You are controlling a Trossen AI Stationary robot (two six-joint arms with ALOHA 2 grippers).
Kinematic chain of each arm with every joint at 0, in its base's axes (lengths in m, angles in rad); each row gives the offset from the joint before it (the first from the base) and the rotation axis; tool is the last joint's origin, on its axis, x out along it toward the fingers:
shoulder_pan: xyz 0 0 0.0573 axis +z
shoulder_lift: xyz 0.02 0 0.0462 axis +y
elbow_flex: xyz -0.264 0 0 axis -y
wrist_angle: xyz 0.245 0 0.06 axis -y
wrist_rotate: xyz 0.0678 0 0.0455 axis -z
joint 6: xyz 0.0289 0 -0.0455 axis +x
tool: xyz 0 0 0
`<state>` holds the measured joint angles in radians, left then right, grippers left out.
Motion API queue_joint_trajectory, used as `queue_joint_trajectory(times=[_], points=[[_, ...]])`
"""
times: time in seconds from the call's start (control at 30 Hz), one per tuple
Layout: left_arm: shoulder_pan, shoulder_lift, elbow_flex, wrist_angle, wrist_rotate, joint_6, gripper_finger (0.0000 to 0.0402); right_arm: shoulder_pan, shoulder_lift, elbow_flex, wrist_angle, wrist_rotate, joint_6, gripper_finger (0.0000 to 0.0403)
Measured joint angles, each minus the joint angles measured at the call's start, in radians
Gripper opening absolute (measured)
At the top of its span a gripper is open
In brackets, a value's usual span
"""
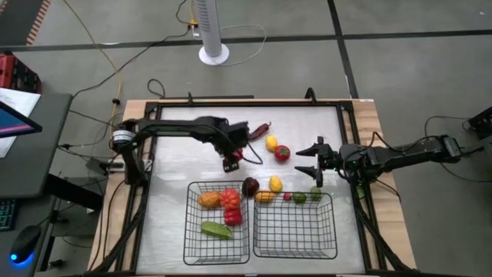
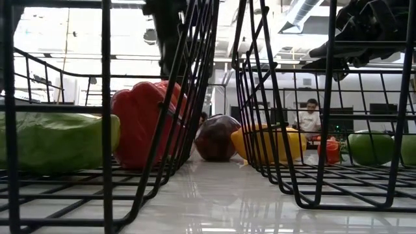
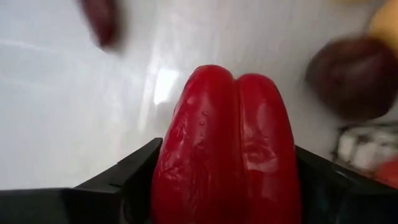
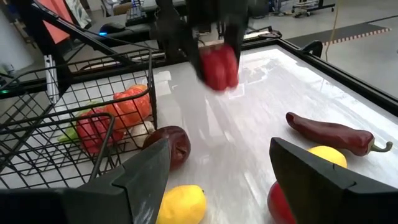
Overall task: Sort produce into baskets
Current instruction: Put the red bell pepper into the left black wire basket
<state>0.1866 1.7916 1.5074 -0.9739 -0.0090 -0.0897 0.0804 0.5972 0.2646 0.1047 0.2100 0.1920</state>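
Red pepper (image 3: 227, 149) between left tool (image 3: 224, 180) fingers

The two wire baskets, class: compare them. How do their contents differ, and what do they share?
The left basket holds an orange piece, red peppers and a green piece; the right basket looks nearly bare, with green pieces at its far edge. The left one is fuller. Both are black, rectangular wire mesh, side by side.

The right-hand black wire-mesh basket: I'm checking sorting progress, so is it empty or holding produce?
Holding produce. In the high view the right-hand black wire-mesh basket shows green pieces at its far edge.
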Motion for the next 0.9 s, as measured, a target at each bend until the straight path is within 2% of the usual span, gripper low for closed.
queue_joint_trajectory(times=[0.1, 0.27, 0.4, 0.47, 0.6, 0.7, 0.9], points=[[-0.026, -0.083, 0.051, 0.007, 0.016, -0.044, 0.0271, 0.000, 0.000, 0.000, 0.000, 0.000, -0.005, 0.0302], [-0.129, -0.193, 0.058, 0.064, 0.159, -0.134, 0.0275, -0.004, 0.000, 0.000, -0.002, 0.000, -0.013, 0.0302], [-0.261, -0.214, 0.056, 0.024, 0.155, -0.206, 0.0276, -0.014, 0.000, 0.000, -0.003, 0.000, -0.013, 0.0302], [-0.329, -0.203, 0.056, 0.015, 0.113, -0.230, 0.0277, -0.019, 0.000, 0.000, -0.004, 0.000, -0.009, 0.0302], [-0.425, -0.170, 0.055, 0.004, -0.065, -0.294, 0.0281, -0.019, 0.000, 0.000, 0.000, 0.000, 0.003, 0.0302], [-0.445, -0.168, 0.055, -0.042, -0.139, -0.333, 0.0296, -0.019, 0.000, 0.000, 0.002, 0.000, 0.017, 0.0302], [-0.446, -0.170, 0.055, -0.072, -0.212, -0.364, 0.0338, -0.015, 0.000, 0.000, 0.001, 0.000, 0.028, 0.0302]])
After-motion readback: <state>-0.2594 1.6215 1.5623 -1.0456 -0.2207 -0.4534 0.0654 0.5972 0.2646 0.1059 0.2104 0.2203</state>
